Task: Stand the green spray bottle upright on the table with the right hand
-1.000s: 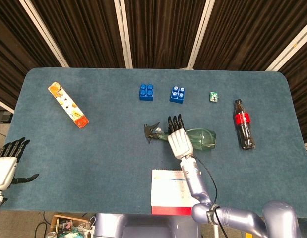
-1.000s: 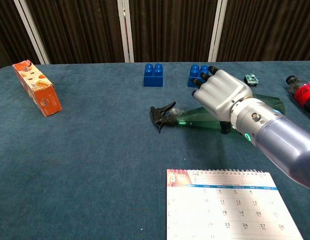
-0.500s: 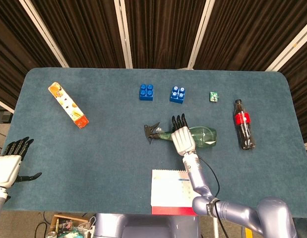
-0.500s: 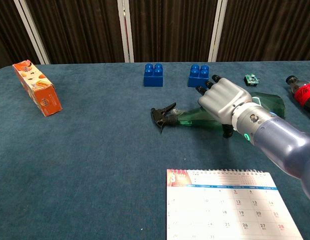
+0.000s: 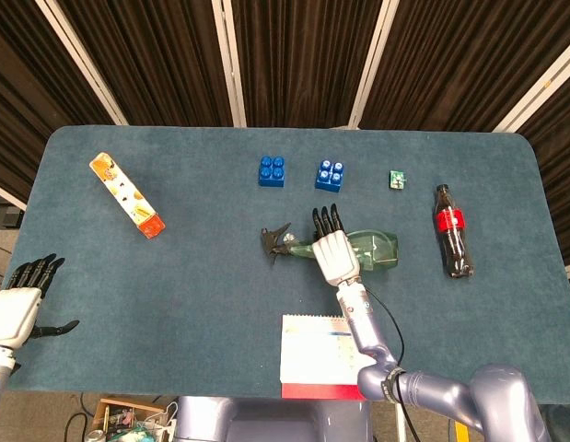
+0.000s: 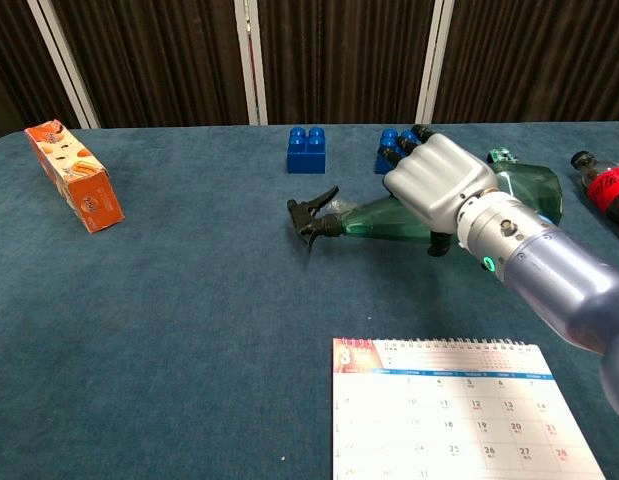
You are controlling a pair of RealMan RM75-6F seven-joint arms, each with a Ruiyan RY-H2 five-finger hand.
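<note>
The green spray bottle (image 5: 378, 250) lies on its side near the table's middle, its black trigger head (image 5: 275, 241) pointing left. My right hand (image 5: 334, 256) is over the bottle's middle with fingers wrapped across the top. In the chest view the right hand (image 6: 437, 180) grips the green spray bottle (image 6: 374, 218) with the thumb underneath, and the trigger head (image 6: 309, 215) hangs slightly off the cloth. My left hand (image 5: 17, 308) hovers over the table's front left corner, fingers spread and holding nothing.
A desk calendar (image 5: 312, 354) stands at the front edge just below the bottle. Two blue blocks (image 5: 273, 170) (image 5: 330, 175) and a small green item (image 5: 397, 180) sit behind it. A cola bottle (image 5: 451, 230) lies to the right, an orange box (image 5: 128, 195) far left.
The right hand has closed around the bottle and raised it a little; the trigger head has shifted left and upward. The left hand has barely moved.
</note>
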